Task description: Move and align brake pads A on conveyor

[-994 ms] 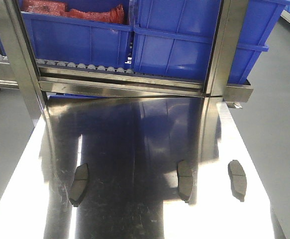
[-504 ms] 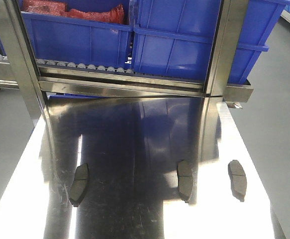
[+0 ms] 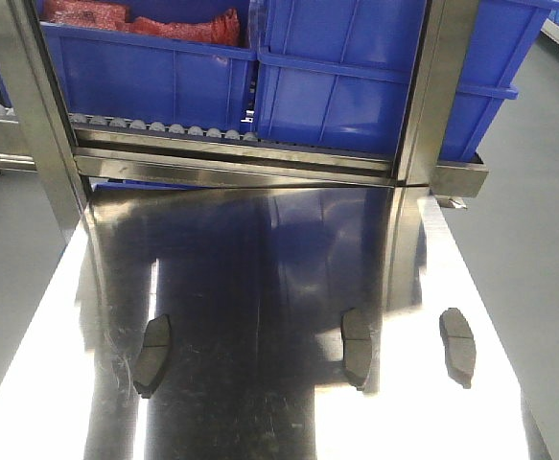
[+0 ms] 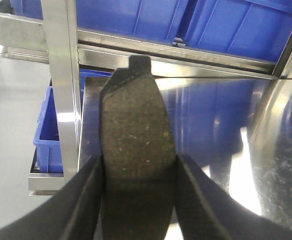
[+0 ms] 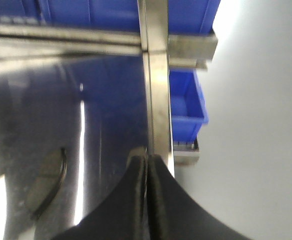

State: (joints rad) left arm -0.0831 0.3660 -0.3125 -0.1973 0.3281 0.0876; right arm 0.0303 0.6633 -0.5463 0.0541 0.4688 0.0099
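One brake pad (image 4: 135,115) is clamped in the left hand (image 4: 138,162), long axis toward frame top. The right hand (image 5: 147,162) is pressed together, empty; another pad (image 5: 44,182) lies lower left.

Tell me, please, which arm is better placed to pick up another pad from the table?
Right. The right gripper is shut on nothing, and a loose pad lies on the table in its wrist view. The left gripper is shut on the held pad, so it is not free.

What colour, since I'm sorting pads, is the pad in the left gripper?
The brake pad is dark grey-brown, lightly speckled; clearest in left wrist view.
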